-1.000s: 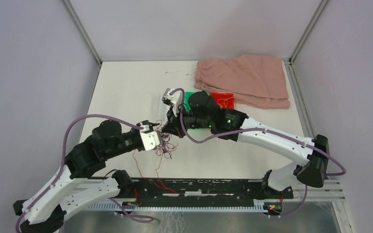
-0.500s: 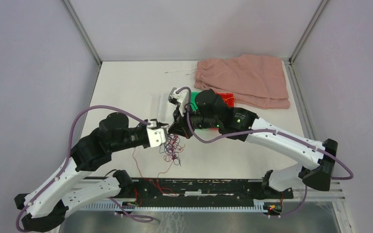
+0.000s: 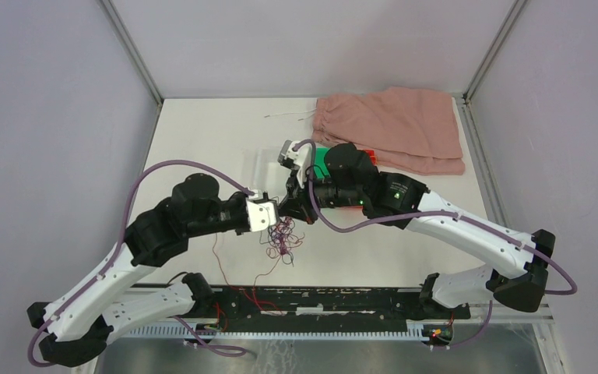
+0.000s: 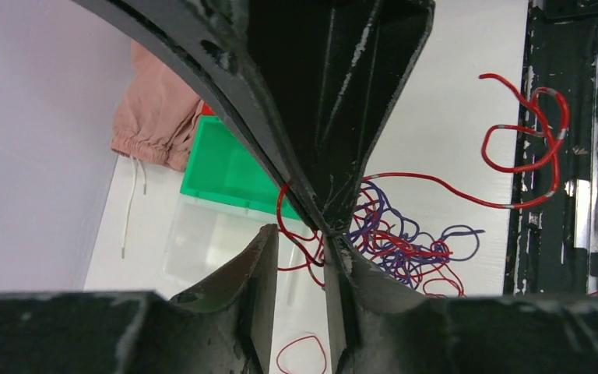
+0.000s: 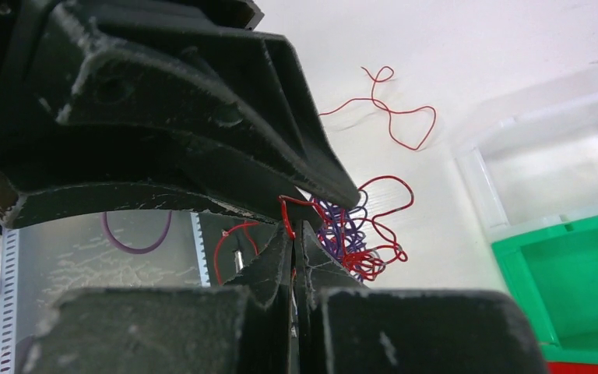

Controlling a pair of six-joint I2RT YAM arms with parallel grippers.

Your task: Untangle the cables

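Right gripper [image 5: 294,227] pinched shut on one thin red strand [image 5: 284,209] | left gripper [image 4: 302,241] a bit open, tip to tip with it, pinching nothing I can see | tangled clump of thin red and purple cables [image 3: 282,235] just under both tips | I'd pull slow, sideways, and stop if knots tighten.

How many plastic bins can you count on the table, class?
3: a clear bin nearest the cables, a green bin beside it, and a red bin next to the green, mostly covered by the right arm. Others may be hidden under it.
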